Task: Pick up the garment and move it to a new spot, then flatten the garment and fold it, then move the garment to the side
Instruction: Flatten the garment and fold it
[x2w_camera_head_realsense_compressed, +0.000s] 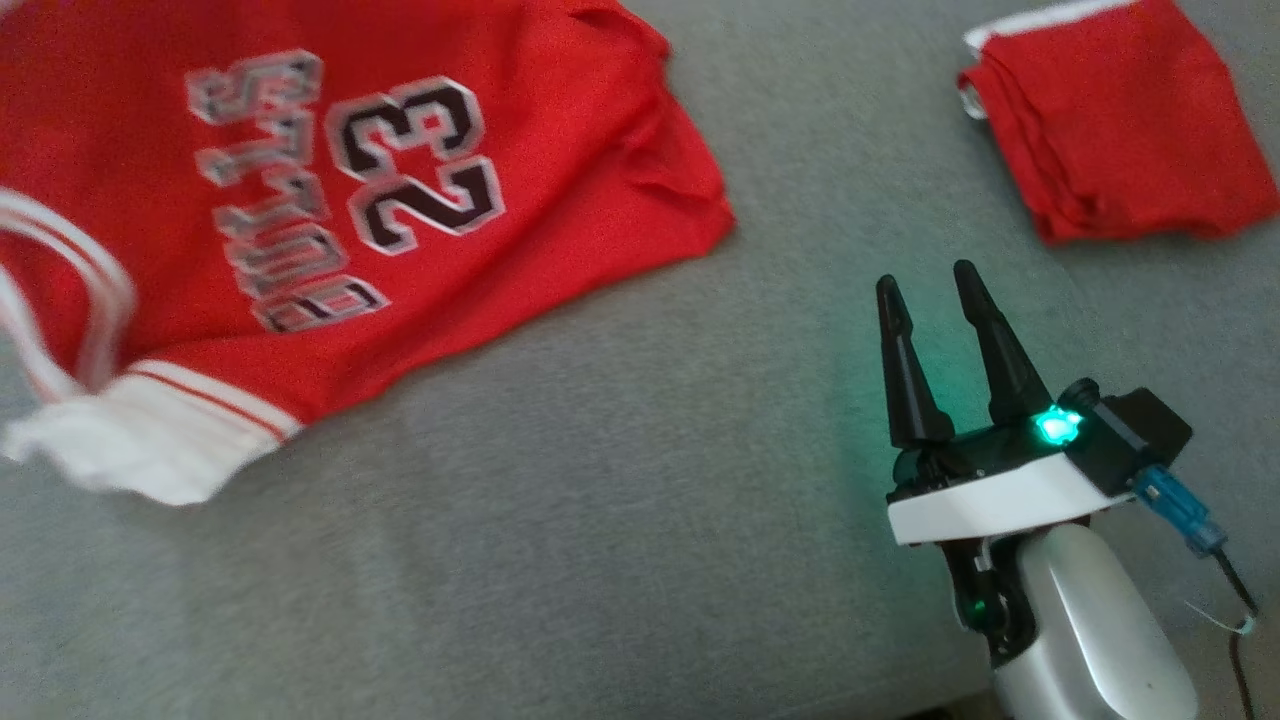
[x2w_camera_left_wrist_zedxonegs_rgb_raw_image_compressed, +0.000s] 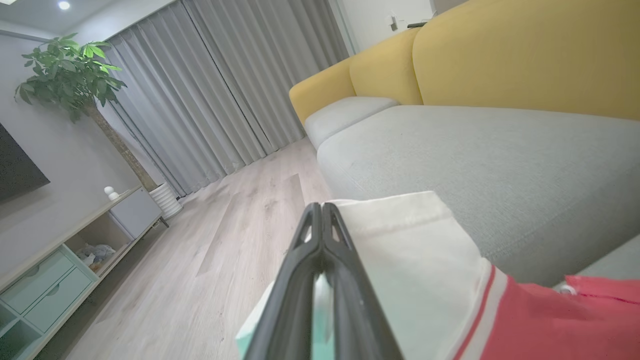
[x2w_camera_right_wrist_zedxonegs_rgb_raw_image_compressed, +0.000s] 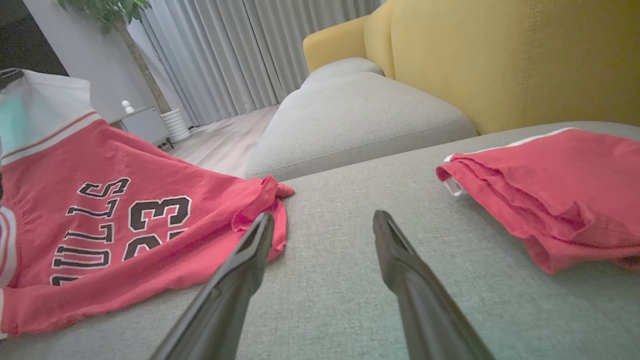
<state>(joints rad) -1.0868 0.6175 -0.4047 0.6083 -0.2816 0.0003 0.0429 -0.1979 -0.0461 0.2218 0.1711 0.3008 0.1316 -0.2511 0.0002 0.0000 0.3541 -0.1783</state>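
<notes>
Left gripper (x2w_camera_left_wrist_zedxonegs_rgb_raw_image_compressed: 322, 206) clamped on the jersey's white sleeve; right gripper (x2w_camera_head_realsense_compressed: 925, 277) open over the sofa.

Red jersey (x2w_camera_head_realsense_compressed: 300, 200) w/ black "23" & lettering lies spread on the grey sofa seat (x2w_camera_head_realsense_compressed: 600, 500) at the robot's left, print side up. Its far white sleeve is held up off the cushion at the far left, pinched btwn the left fingers, which are pressed tip to tip. Right jaws stand wide apart w/ nothing in them, over bare cushion btwn the jersey and a second red garment (x2w_camera_head_realsense_compressed: 1120, 120), which lies folded at far right; the gripper is apart from both cloths. Yellow backrest (x2w_camera_right_wrist_zedxonegs_rgb_raw_image_compressed: 500, 60) behind. Grey curtains (x2w_camera_left_wrist_zedxonegs_rgb_raw_image_compressed: 215, 85), potted plant (x2w_camera_left_wrist_zedxonegs_rgb_raw_image_compressed: 65, 70), low cabinet (x2w_camera_left_wrist_zedxonegs_rgb_raw_image_compressed: 75, 245) & wood floor (x2w_camera_left_wrist_zedxonegs_rgb_raw_image_compressed: 225, 250) are beyond the seat edge.
</notes>
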